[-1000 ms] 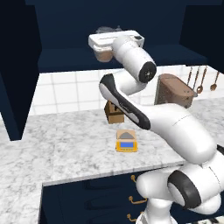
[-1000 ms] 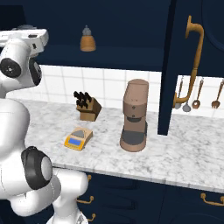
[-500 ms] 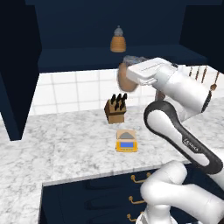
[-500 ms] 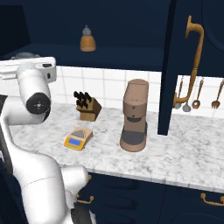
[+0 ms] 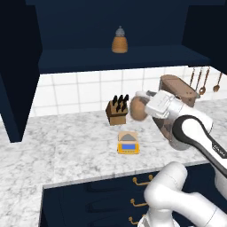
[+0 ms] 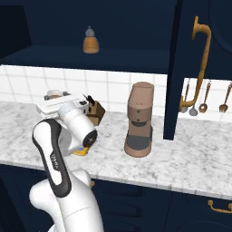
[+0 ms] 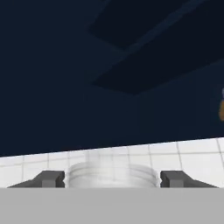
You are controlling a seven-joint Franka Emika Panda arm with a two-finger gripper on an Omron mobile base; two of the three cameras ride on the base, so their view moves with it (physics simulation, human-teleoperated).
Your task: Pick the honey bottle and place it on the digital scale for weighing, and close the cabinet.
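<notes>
Honey bottle (image 5: 137, 109): clamped in hand (image 5: 141, 108), long axis roughly horizontal, lower than half a second ago, above digital scale (image 5: 128, 143).

The white arm rises from its base, elbow bent, forearm reaching out level with the hand turned sideways. The gripper (image 5: 138, 109) is clamped on the honey bottle (image 5: 137, 111), one finger (image 7: 50, 179) either side of its lid.

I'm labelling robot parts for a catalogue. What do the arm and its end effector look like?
The arm has glossy white rounded links with dark grey joint bands; one link carries small lettering. The end effector has a boxy white body with two small dark grey fingers.
</notes>
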